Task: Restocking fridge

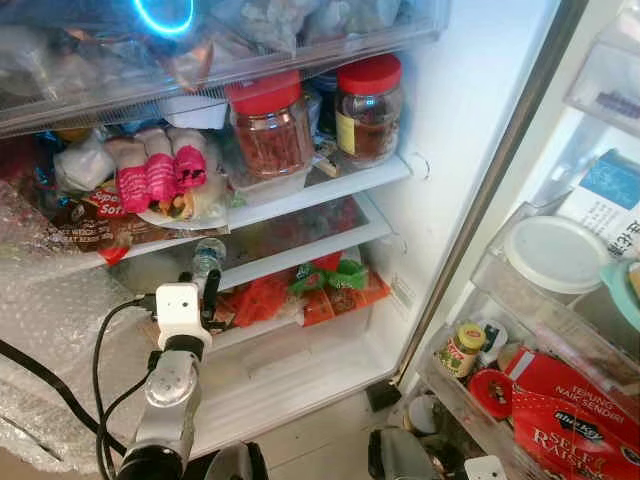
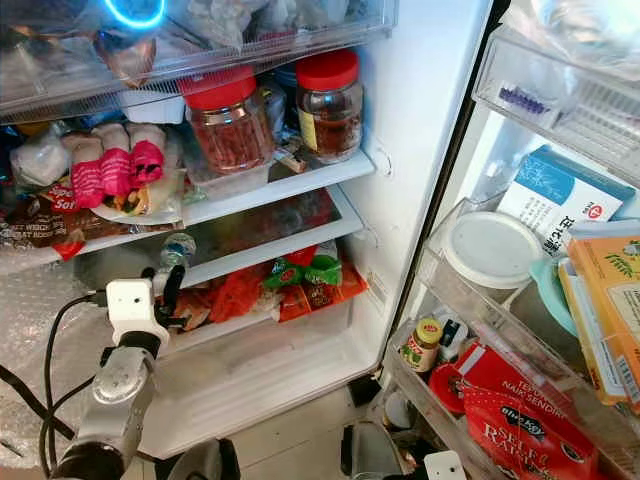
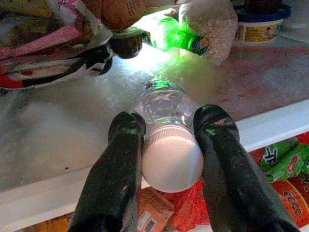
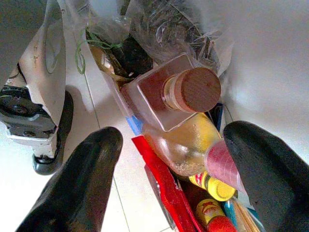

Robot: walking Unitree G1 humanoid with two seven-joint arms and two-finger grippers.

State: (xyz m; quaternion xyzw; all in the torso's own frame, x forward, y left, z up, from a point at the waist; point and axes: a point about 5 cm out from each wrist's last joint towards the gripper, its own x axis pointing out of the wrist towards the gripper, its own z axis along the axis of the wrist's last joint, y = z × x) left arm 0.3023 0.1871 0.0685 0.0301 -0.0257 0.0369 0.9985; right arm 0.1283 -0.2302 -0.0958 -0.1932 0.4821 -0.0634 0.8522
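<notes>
Clear plastic water bottle [image 3: 166, 108] with a white cap lies on the glass shelf [image 1: 300, 235] at lower left of the left eye view, cap toward the camera. The left claw [image 3: 169, 159] is closed on its neck, one black finger [image 3: 123, 159] on each side of the cap. The right claw [image 4: 174, 164] is spread wide above a square glass bottle [image 4: 166, 96] with a brown cap, touching nothing.
</notes>
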